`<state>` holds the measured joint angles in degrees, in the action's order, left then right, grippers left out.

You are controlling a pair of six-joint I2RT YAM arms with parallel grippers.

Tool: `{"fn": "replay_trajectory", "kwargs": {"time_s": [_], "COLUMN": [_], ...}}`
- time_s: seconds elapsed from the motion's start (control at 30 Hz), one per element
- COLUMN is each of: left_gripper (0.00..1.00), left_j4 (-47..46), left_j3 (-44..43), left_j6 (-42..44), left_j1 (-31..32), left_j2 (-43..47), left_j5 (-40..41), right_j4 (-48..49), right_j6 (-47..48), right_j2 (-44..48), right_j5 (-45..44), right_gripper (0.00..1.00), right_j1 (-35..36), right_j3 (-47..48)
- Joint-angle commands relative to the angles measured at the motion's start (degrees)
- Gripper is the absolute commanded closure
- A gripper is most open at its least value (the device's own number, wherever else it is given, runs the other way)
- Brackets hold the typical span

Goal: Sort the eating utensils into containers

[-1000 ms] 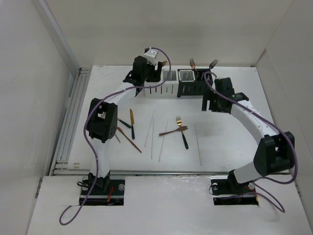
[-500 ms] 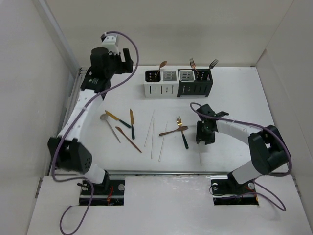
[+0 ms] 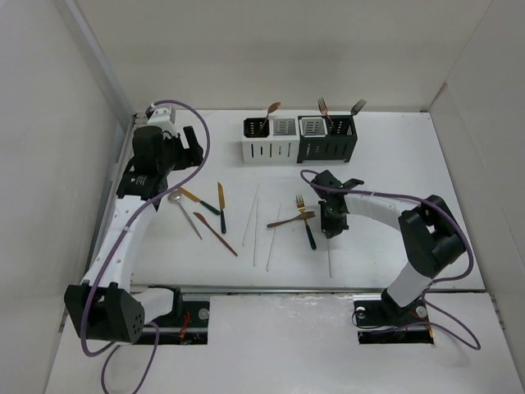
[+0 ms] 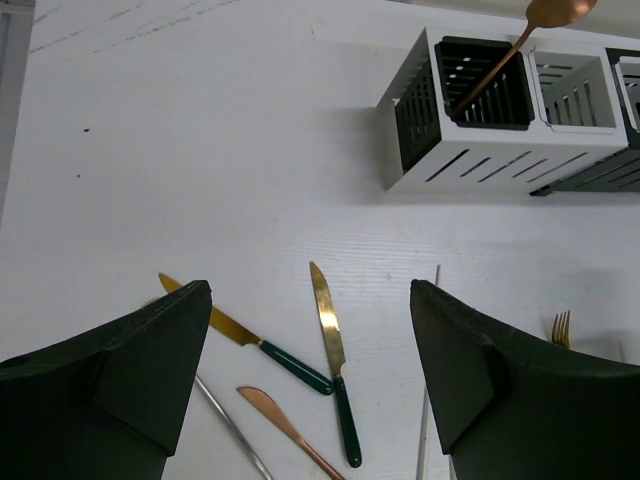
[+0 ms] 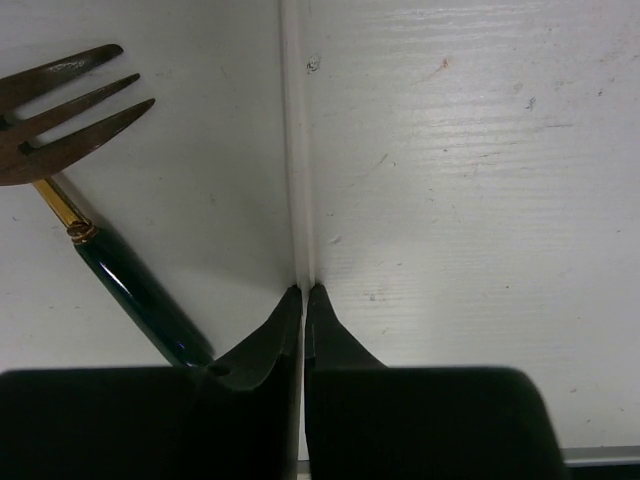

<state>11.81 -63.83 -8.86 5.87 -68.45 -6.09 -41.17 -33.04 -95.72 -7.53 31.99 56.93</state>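
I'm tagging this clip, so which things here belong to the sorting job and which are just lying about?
Job: chopstick in right claw; loose chopsticks; forks; knives; silver spoon; white containers; black containers.
Lying about: purple cables; metal rail at the table's near edge.

The chopstick runs off the top of the right wrist view, its lower stretch lost between the closed fingers of the right tool. The copper fork is cut by the left edge, and the gold fork goes behind a finger. From above, that tool covers the chopstick's far end. In the left wrist view the spoon is clipped at the top, the black box at the right, and the left tool hides most of the gold fork.
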Motion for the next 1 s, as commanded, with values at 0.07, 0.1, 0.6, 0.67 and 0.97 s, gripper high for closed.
{"fn": "replay_trajectory", "kwargs": {"time_s": [0.07, 0.1, 0.6, 0.67, 0.97], "left_gripper": [0.22, 0.22, 0.34, 0.34, 0.33], "left_j4": [0.4, 1.19, 15.6, 15.61, 17.8], "left_j3": [3.1, 4.14, 2.75, 2.14, -4.28], "left_j6": [1.39, 1.39, 15.45, 15.98, 16.69], "left_j1": [-0.33, -0.33, 14.96, 15.66, 18.48], "left_j2": [6.22, 6.91, -9.32, -12.14, -23.03], "left_j5": [1.87, 1.35, -7.89, -8.58, -10.18], "right_j4": [1.09, 1.09, 34.09, 37.46, 42.92], "right_j6": [-0.45, -0.45, 26.61, 29.43, 29.35], "right_j2": [3.6, 5.53, 4.01, -1.28, -24.32], "right_j5": [-2.83, -5.36, -20.6, -20.59, -16.02], "right_gripper": [1.0, 1.0, 1.0, 1.0, 1.0], "right_j1": [1.32, 2.11, -4.03, -6.31, -11.95], "right_j3": [-2.61, -0.96, 35.69, 42.78, 59.44]}}
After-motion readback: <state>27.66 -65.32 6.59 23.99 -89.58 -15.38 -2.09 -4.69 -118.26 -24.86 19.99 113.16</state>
